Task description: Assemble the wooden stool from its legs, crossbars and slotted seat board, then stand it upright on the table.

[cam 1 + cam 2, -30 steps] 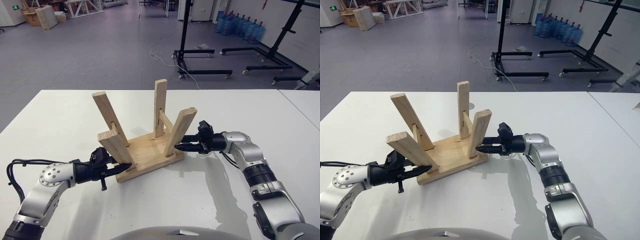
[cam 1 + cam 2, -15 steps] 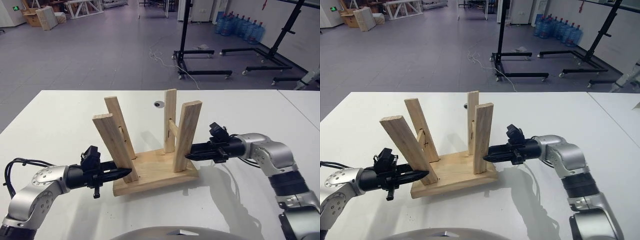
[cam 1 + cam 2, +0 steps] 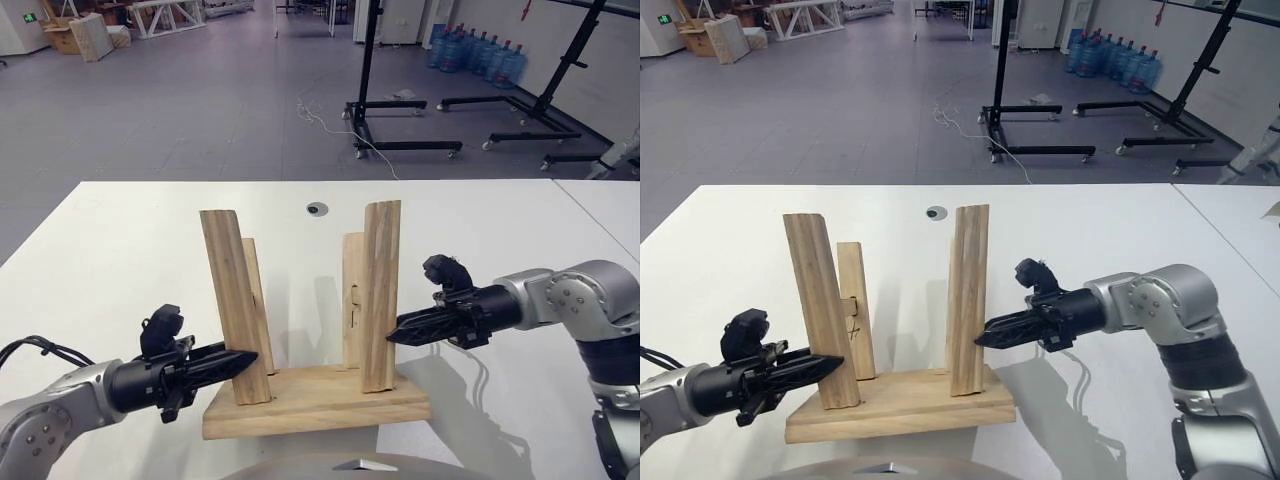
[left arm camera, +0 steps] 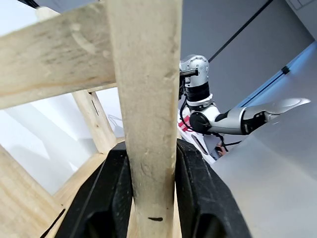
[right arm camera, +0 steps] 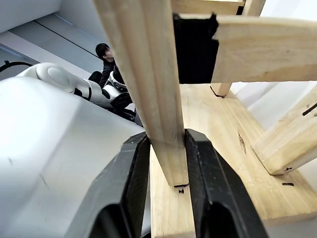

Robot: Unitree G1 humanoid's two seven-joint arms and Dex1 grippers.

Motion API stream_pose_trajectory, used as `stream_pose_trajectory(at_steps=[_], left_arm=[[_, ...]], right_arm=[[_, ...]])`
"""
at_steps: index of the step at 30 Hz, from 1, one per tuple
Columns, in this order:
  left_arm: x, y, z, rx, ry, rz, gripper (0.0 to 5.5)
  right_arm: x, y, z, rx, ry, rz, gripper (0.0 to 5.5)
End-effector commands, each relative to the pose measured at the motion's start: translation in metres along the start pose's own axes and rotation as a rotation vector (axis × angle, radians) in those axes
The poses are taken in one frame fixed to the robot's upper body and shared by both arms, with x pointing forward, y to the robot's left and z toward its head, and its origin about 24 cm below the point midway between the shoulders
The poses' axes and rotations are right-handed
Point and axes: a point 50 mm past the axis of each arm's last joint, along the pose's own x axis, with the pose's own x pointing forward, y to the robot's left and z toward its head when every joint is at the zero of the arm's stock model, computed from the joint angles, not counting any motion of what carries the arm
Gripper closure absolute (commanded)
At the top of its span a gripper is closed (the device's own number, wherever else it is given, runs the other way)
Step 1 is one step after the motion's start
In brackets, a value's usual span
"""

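Wooden stool point(image 3: 320, 398) swings square but stays inverted; left claw point(image 3: 241, 358) at eight o'clock, right claw point(image 3: 394, 337) at three, each clamping a leg point(image 3: 232, 300).

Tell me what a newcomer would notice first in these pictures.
The wooden stool is held upside down above the front of the white table, its legs pointing up. The left gripper is clamped on its near left leg and the right gripper on its near right leg, one from each side.
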Motion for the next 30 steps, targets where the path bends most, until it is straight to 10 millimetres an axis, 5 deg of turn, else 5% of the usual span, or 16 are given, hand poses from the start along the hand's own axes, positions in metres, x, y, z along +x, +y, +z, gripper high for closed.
stream_pose_trajectory(at_steps=[1, 6, 12, 25, 30], left_arm=[[-0.003, 0.007, -0.008, -0.026, 0.030, 0.077, 4.48], [0.000, 0.013, -0.031, -0.078, 0.041, 0.118, 4.48], [-0.003, 0.024, -0.035, -0.096, 0.034, 0.148, 4.48], [-0.023, 0.048, -0.002, -0.088, -0.033, 0.230, 2.11], [-0.036, 0.049, 0.013, -0.019, -0.047, 0.264, 2.09]], right_arm=[[0.001, -0.009, 0.006, 0.060, 0.022, -0.060, 4.51], [0.004, -0.013, 0.009, 0.052, 0.095, -0.073, 4.51], [0.005, -0.017, 0.022, 0.028, 0.127, -0.095, 4.51], [-0.009, -0.022, 0.042, 0.039, -0.048, -0.138, 1.96], [-0.019, -0.025, 0.048, -0.018, -0.192, -0.176, 1.68]])
